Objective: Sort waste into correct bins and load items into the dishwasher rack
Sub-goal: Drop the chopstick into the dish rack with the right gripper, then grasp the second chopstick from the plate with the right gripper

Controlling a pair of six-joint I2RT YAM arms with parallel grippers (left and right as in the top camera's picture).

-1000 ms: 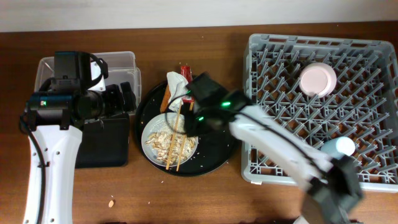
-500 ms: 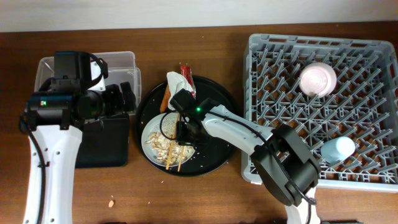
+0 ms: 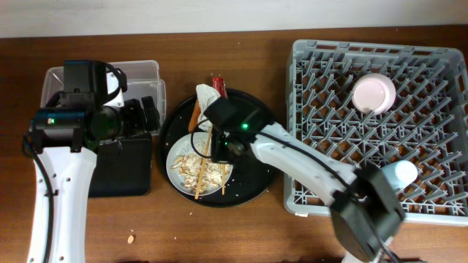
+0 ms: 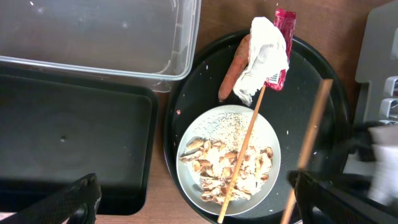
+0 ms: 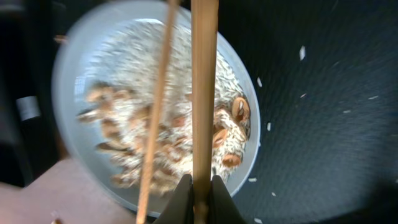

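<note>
My right gripper (image 5: 200,186) is shut on one wooden chopstick (image 5: 204,93) and holds it over the pale plate (image 5: 62,93) of beige food scraps (image 5: 124,124). The other chopstick (image 5: 155,112) lies across the plate. In the overhead view the right gripper (image 3: 227,150) is over the plate (image 3: 174,152). The white napkin (image 3: 207,97) and red wrapper (image 3: 218,82) lie at the round tray's far edge. My left gripper (image 3: 150,113) is open and empty above the clear tub (image 3: 139,73) and shallow black tray (image 3: 124,168). The grey rack (image 3: 380,44) holds the pink bowl (image 3: 374,93) and blue cup (image 3: 398,173).
The plate sits on a large round black tray (image 3: 256,183) between the bins and the rack. An orange carrot-like piece (image 4: 233,78) lies beside the napkin (image 4: 264,53). Loose rice grains dot the round tray. A small crumb (image 3: 130,237) lies on the table near the front.
My right gripper came down onto the plate and shut on one chopstick. The left arm has not moved.
</note>
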